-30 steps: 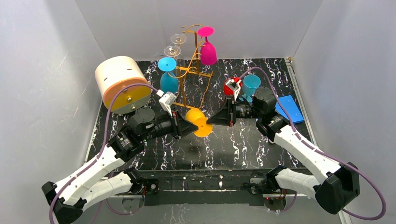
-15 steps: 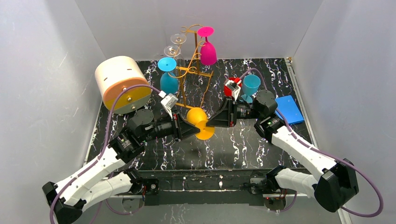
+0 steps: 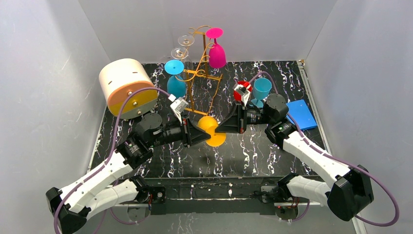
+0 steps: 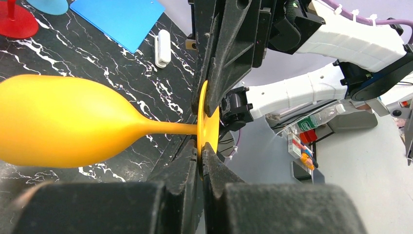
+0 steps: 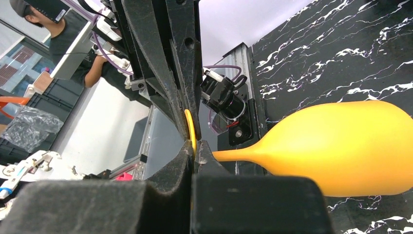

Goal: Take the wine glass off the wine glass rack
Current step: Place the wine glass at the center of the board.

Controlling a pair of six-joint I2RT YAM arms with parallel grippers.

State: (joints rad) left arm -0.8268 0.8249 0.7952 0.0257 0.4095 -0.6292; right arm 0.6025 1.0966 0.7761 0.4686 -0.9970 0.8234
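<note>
Robotics lab test cell: white panel walls (image 3: 53, 73) round black marbled tabletop (image 3: 253, 156); beyond near edge, seated person (image 5: 58, 34), grey crate (image 5: 41, 90).

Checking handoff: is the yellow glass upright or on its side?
On its side. The yellow glass has a horizontal stem, foot pinched by left gripper and right gripper.

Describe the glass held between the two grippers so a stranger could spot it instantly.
On the black marble table, look in front of the tall gold wire rack. The glass is held sideways by its foot; it is the only yellow-orange one.
</note>
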